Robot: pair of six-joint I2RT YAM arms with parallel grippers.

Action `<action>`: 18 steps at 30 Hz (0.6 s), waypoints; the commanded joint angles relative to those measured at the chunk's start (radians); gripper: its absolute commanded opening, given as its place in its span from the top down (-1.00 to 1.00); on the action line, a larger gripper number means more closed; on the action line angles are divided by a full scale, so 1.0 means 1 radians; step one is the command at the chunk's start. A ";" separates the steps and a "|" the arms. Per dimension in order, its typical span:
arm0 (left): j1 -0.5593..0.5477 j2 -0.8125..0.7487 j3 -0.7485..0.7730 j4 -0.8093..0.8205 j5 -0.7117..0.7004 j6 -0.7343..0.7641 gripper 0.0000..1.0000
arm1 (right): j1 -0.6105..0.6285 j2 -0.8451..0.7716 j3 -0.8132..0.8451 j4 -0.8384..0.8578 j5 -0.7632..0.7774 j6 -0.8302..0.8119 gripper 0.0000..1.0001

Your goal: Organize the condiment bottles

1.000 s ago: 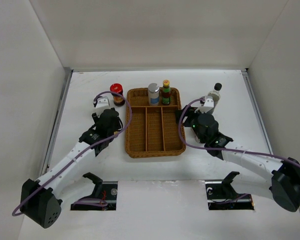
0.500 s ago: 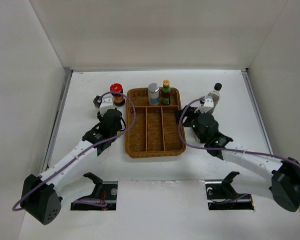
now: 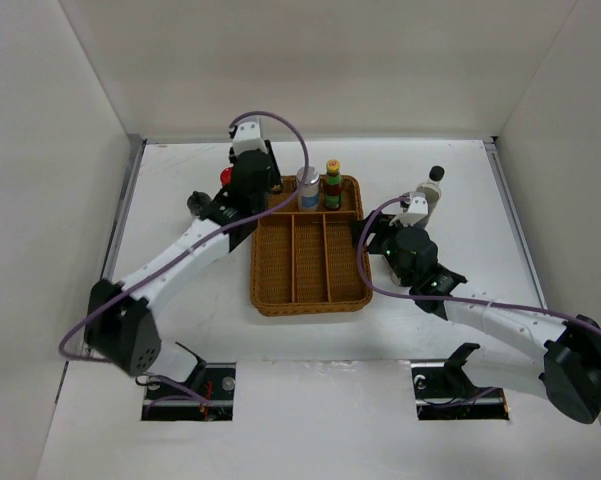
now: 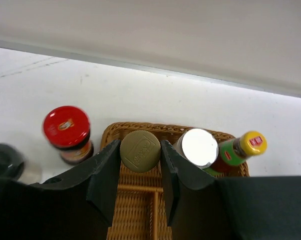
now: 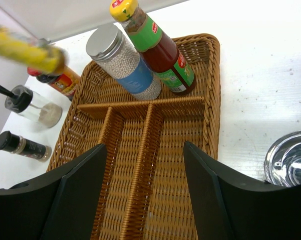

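My left gripper is shut on a bottle with an olive-gold cap and holds it upright over the back left corner of the wicker tray. A silver-capped jar and a yellow-capped red sauce bottle stand in the tray's back compartment, also in the top view. A red-capped jar stands just left of the tray. My right gripper is open and empty above the tray's right side. A black-capped bottle stands right of the tray.
A black-topped glass grinder and a small black-capped bottle stand on the table left of the tray. A shiny round object is beside the tray's right rim. White walls enclose the table at the back and sides.
My left arm has risen and swung from the table left of the tray to the back, now over the tray's back left corner. The right arm has not moved.
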 commanded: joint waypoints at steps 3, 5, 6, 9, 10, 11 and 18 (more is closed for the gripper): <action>0.053 0.186 0.139 0.132 0.082 0.022 0.62 | 0.002 -0.025 0.014 0.060 -0.006 -0.002 -0.38; 0.056 0.235 0.165 0.144 0.087 0.027 0.62 | 0.002 -0.028 0.011 0.064 -0.009 0.000 -0.38; 0.058 0.257 0.174 0.149 0.090 0.024 0.62 | 0.002 -0.026 0.009 0.064 -0.012 0.004 -0.38; 0.059 0.303 0.179 0.161 0.099 0.021 0.62 | 0.002 -0.022 0.014 0.060 -0.012 0.000 -0.38; 0.059 0.317 0.176 0.167 0.099 0.019 0.62 | 0.002 -0.023 0.014 0.060 -0.012 -0.002 -0.39; 0.058 0.332 0.172 0.170 0.099 0.019 0.61 | 0.002 -0.025 0.012 0.064 -0.012 -0.002 -0.39; 0.052 0.397 0.107 0.216 0.088 -0.007 0.44 | 0.002 -0.008 0.012 0.067 -0.014 0.004 -0.40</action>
